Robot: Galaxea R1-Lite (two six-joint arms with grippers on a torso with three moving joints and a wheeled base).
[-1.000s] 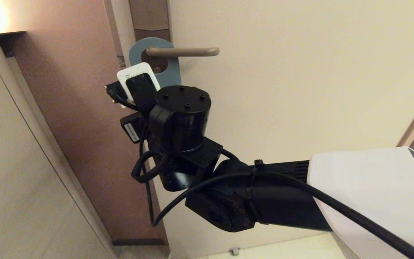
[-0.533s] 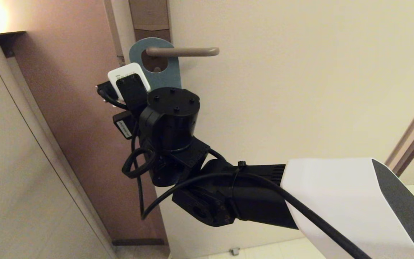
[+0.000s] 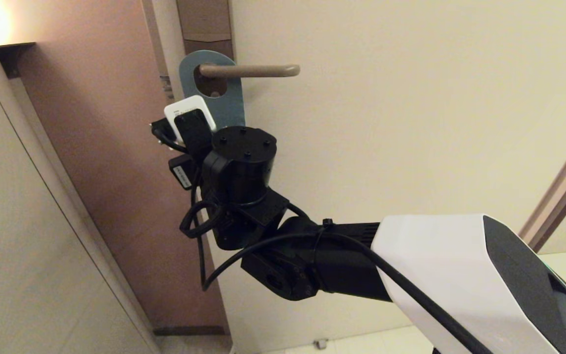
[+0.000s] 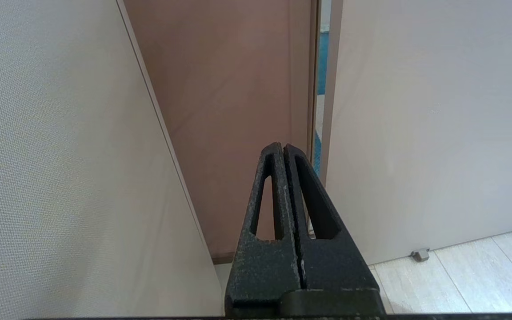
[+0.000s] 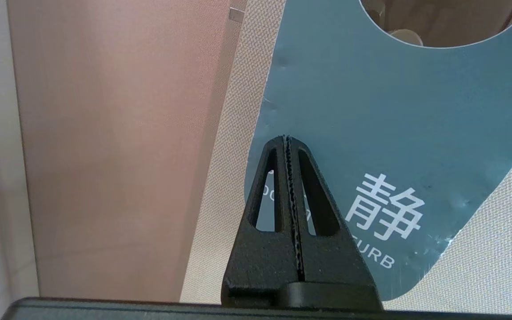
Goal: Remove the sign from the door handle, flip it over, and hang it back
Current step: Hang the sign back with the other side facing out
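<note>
Flat teal sign (matte, oval hole) on slim metal door handle, right gripper pinched shut before it, holding nothing.

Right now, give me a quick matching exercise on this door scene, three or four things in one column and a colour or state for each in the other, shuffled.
Things:
1. sign
2. door handle
3. right gripper
4. lock plate

States:
A. brown, tall, on the door
B. shut, tips in front of the teal card
C. teal side showing, hanging
D. horizontal rod through the oval hole

Pairs: 1-C, 2-D, 3-B, 4-A
</note>
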